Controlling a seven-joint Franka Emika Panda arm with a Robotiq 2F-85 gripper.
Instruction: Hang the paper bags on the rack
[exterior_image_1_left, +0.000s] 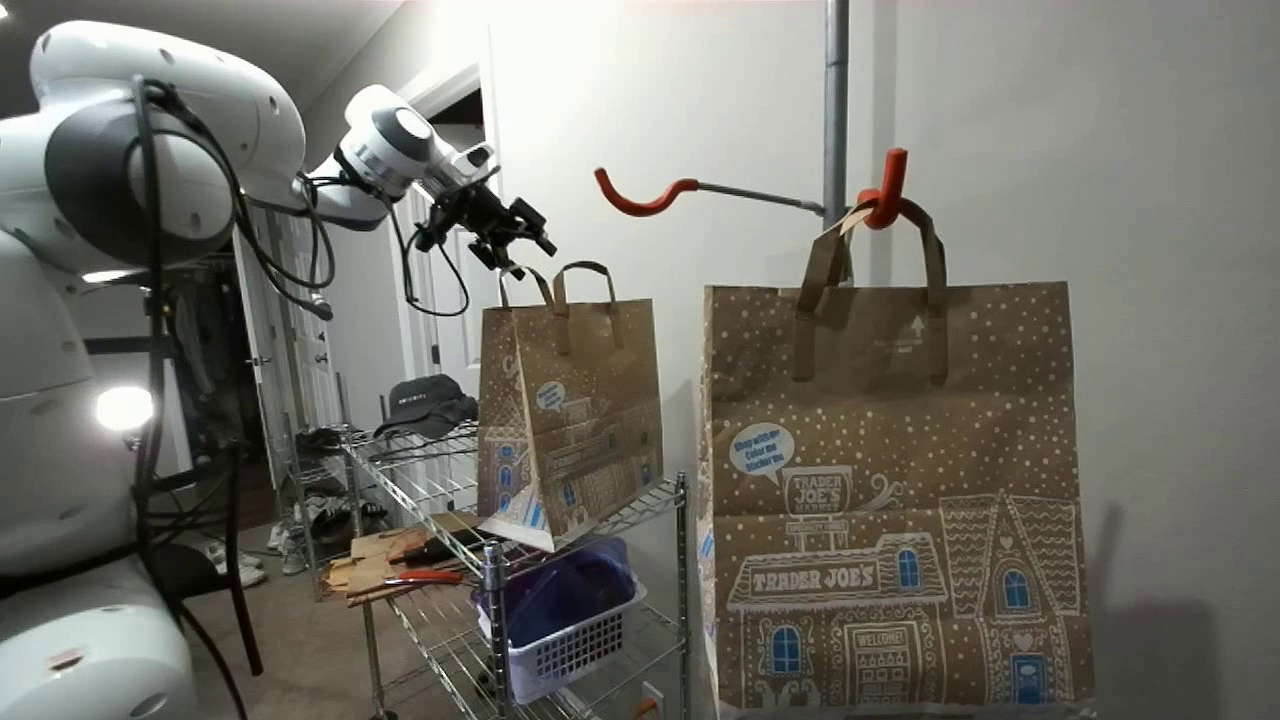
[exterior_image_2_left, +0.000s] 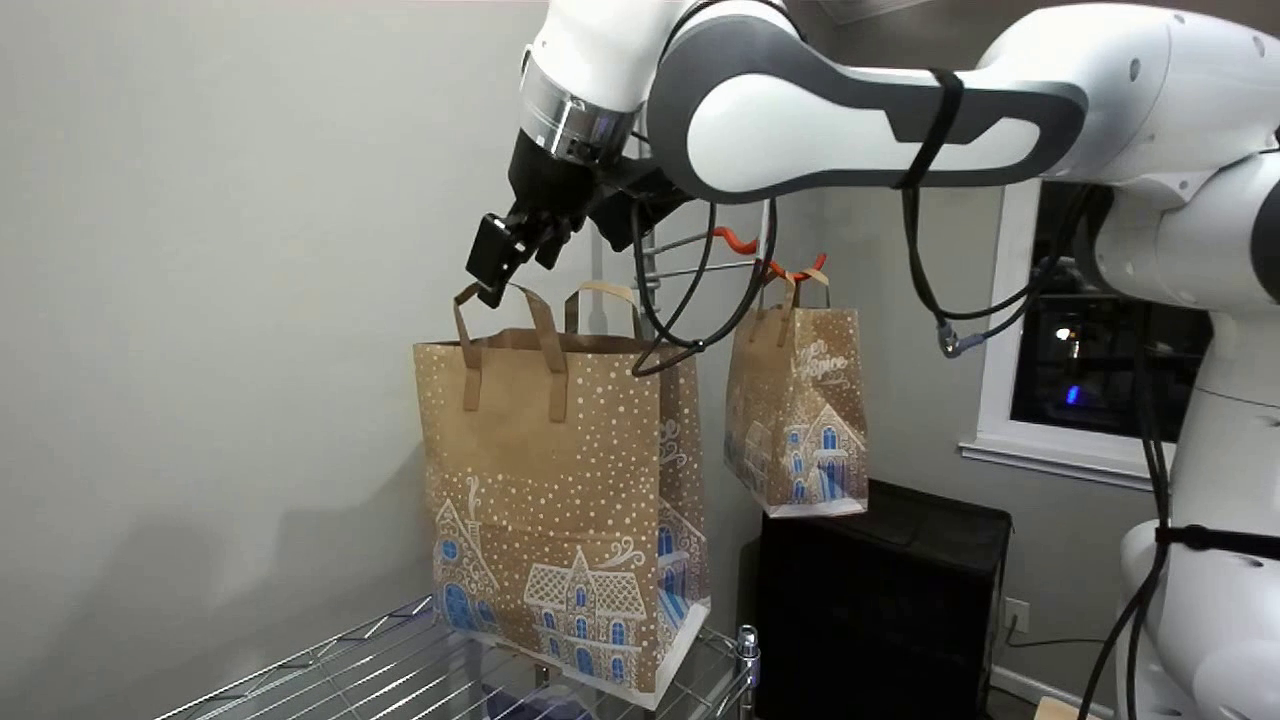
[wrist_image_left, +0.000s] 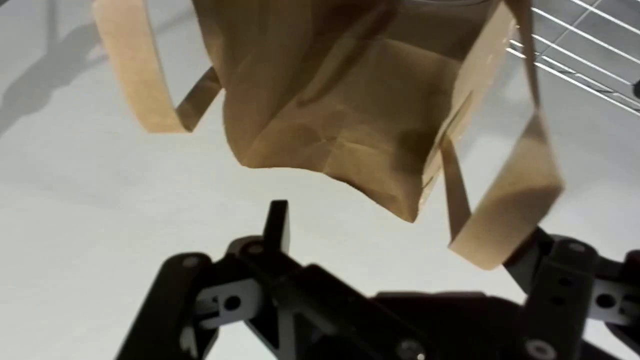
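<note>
A large white-and-grey jointed robot arm (exterior_image_2_left: 820, 130) reaches across the room in front of me. Below its wrist is a bench (exterior_image_2_left: 330, 670) of bright wire shelving. Near the bench rises the rack (exterior_image_1_left: 836, 110), a tall, thin grey metal pole.

The hung paper bag (exterior_image_1_left: 890, 450), brown kraft with white speckles and white-and-blue house drawings, is already on the rack. The waiting paper bag (exterior_image_2_left: 540, 470), matching it, appears to stand on the bench, roughly upright, mouth open.

Above that mouth is the black two-fingered end effector (wrist_image_left: 404, 225), its fingers spread wide and clamping nothing.

Smaller again, a curved red-orange loaded hook (exterior_image_1_left: 893, 180) bears the hung paper bag, while a matching free hook (exterior_image_1_left: 640, 210) reaches out on a thin metal rod.

Last comes the waiting bag's flat brown paper loop handle (wrist_image_left: 510, 220). In the wrist view it crosses in front of one fingertip; I cannot tell whether that finger passes through the loop or merely lies beside it.

I judge this bag light and probably empty, stiff enough to stand yet quick to crease, swing or buckle if bumped. Its handles look pliant, not slippery, and a sharp tug could tear them where they join the bag. A firm pinch on the side of a loop, ideally gathering both, should leave the bend clear for the free hook.
</note>
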